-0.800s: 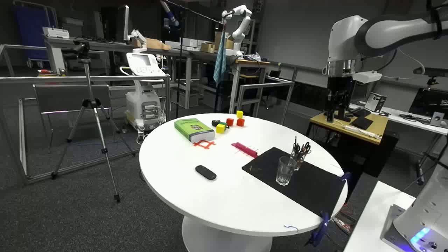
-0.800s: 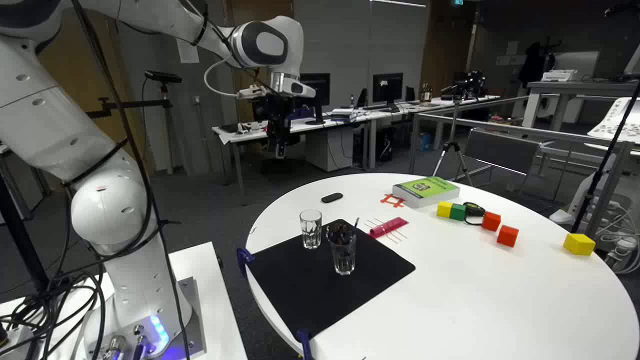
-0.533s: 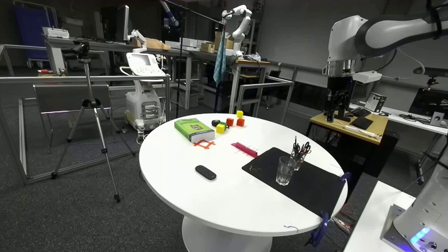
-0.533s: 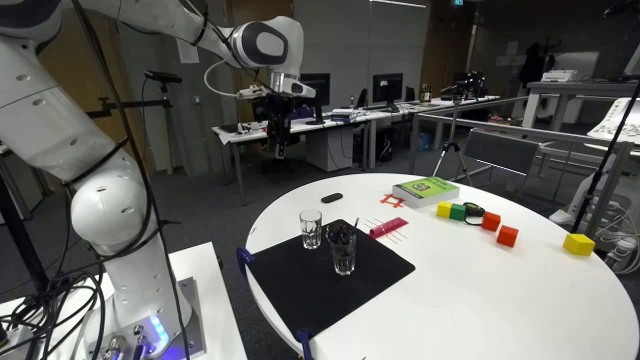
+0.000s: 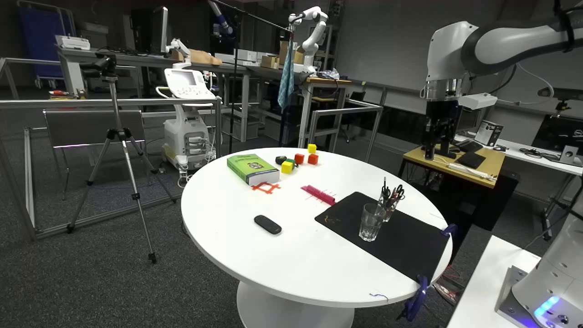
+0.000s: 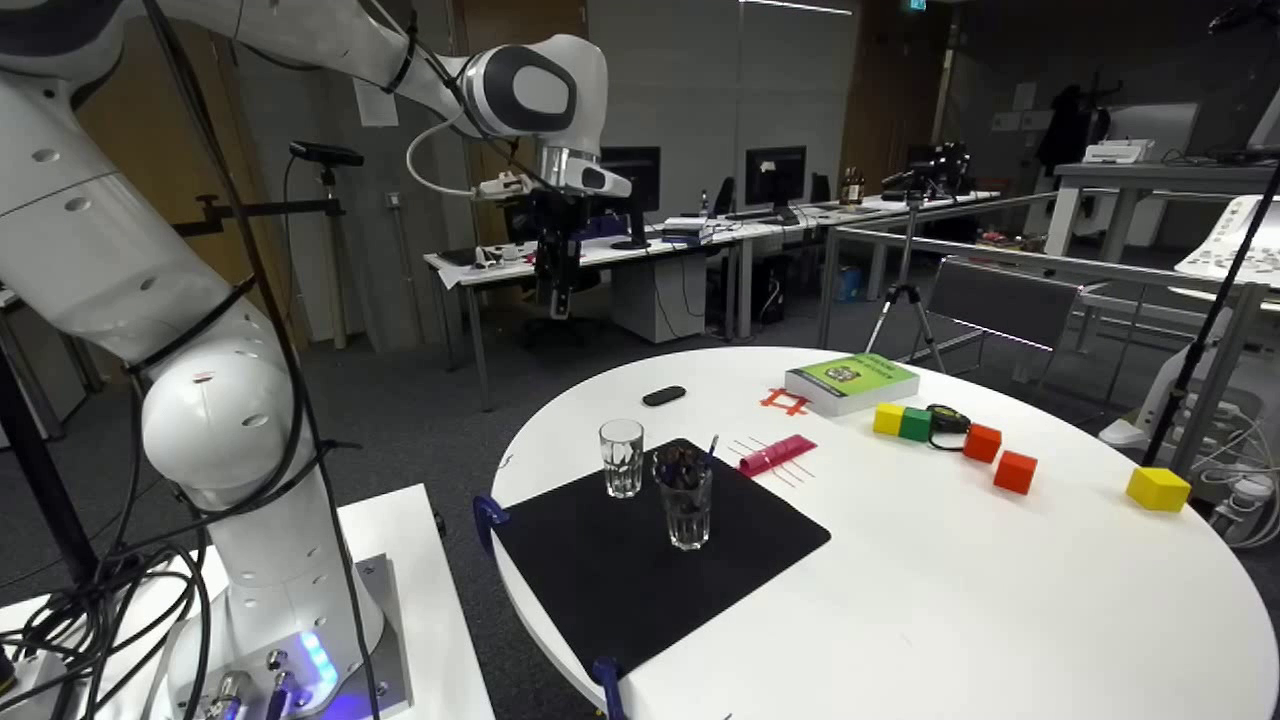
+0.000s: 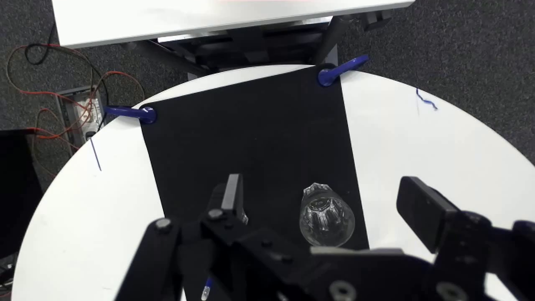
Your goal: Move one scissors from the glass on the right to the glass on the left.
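An empty clear glass stands upright on a black mat; it also shows in an exterior view and the wrist view. A second glass beside it holds dark-handled scissors and a pen or pencil. In the wrist view this glass is mostly hidden behind a finger; only a bit of its base and the blue pencil end show. My gripper is open and empty, high above the table's robot side, apart from both glasses; it also shows in an exterior view.
On the round white table are a green book, a dark oblong case, a pink roll and several coloured blocks, one a red block. Blue clamps hold the mat at the table's edge near the robot base.
The arm has dipped very slightly in both exterior views. The glasses and the other things on the table have not moved.
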`<action>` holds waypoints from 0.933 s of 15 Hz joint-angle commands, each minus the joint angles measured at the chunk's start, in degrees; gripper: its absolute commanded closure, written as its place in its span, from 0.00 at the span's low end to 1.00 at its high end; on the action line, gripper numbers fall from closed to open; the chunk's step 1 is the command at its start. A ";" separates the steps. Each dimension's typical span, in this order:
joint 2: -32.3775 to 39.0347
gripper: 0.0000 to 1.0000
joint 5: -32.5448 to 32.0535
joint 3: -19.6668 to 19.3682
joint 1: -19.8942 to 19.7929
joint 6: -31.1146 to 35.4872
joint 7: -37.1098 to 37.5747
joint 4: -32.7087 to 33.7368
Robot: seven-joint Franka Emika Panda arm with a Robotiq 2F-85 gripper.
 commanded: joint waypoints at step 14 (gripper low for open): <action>-1.29 0.00 -1.63 -7.16 -10.76 24.17 12.08 -16.26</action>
